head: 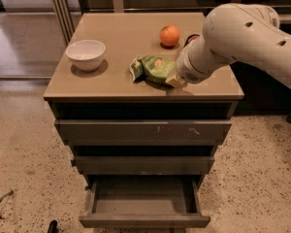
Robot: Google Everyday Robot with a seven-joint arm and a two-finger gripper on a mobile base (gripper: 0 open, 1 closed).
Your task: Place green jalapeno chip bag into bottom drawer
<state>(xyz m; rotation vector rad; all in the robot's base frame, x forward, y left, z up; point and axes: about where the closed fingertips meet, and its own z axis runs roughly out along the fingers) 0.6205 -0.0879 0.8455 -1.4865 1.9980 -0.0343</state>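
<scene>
The green jalapeno chip bag (153, 68) lies crumpled on the cabinet top (121, 42), right of centre near the front edge. My gripper (175, 80) comes in from the right on the big white arm (233, 38) and sits at the bag's right end, touching it. The gripper's fingers show there. The bottom drawer (144, 204) is pulled out at the foot of the cabinet, and its grey tray holds nothing.
A white bowl (86, 54) stands on the left of the cabinet top. An orange (169, 35) sits at the back, with a dark can (191, 37) partly hidden behind the arm. Two shut drawer fronts (143, 130) lie above the open one. Speckled floor surrounds the cabinet.
</scene>
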